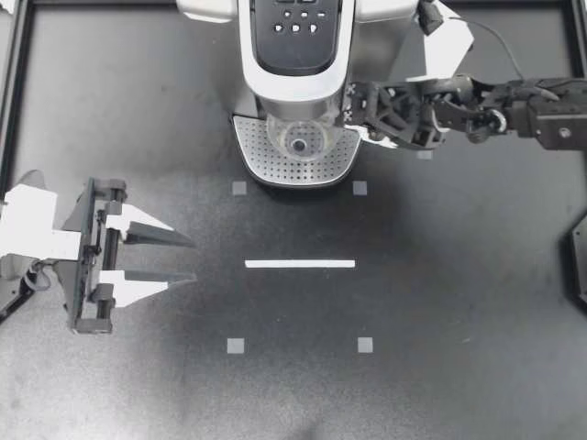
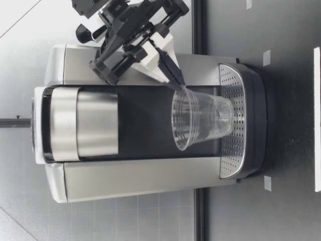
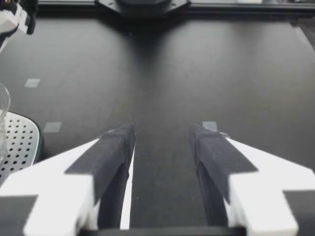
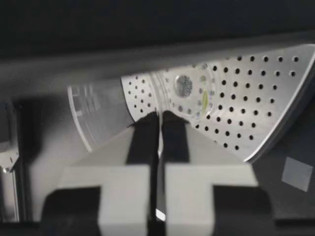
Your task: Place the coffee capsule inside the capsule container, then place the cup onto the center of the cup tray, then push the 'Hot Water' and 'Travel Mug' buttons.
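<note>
Top view is showing the right pincer (image 1: 350, 121) nipping the cup (image 1: 300, 142) by its rim; light, flimsy plastic, probably crushing easily. Left pincer (image 1: 193, 259) is about half open.

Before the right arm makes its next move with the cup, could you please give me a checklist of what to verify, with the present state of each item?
1. Right pincer shut on the rim of the clear plastic cup: ok.
2. Cup over the middle of the cup tray: ok, judged from the top view.
3. Cup base flat on the tray: cannot tell; in the low view the cup seems a little tilted.
4. Left pincer open, empty and well away from the coffee machine: ok.
5. Button panel not covered by either arm: ok.
</note>
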Tool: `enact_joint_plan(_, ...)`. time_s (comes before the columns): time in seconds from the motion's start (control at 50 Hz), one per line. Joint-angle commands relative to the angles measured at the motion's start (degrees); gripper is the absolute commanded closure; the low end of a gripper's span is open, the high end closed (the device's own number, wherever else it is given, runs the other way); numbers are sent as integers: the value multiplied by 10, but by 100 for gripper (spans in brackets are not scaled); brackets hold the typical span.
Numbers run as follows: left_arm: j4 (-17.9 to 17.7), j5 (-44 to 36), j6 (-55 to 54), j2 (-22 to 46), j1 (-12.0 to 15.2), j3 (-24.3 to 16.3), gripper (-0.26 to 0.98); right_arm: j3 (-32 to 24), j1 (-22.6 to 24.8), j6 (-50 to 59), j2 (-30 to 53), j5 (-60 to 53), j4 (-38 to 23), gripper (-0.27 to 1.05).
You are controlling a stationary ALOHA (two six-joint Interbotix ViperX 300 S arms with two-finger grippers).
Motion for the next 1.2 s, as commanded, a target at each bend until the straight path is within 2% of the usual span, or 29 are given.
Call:
enact_joint_plan(0.0,2,-1,0,-5,-2,-5,30,-18,8,-1,-2,2,-2,63)
enact_joint_plan(0.18,2,0,0,-5,-2,-4,30,-19,9,-1,-1,3,-2,39)
enact_joint_plan(0.28,2,0,0,-5,-2,-4,30,-19,9,-2,0,3,-2,30)
enact_joint_plan(0.5,2,0,-3,-6,-2,-5,30,-11,6,-2,-8,0,-2,30)
enact_joint_plan(0.92,2,0,-3,-16,-2,-7,30,52,-7,-7,-84,-11,-6,30)
enact_joint_plan(1.18,1,-6,-5,-20,-2,-11,30,93,-3,-60,-170,-8,-108,30)
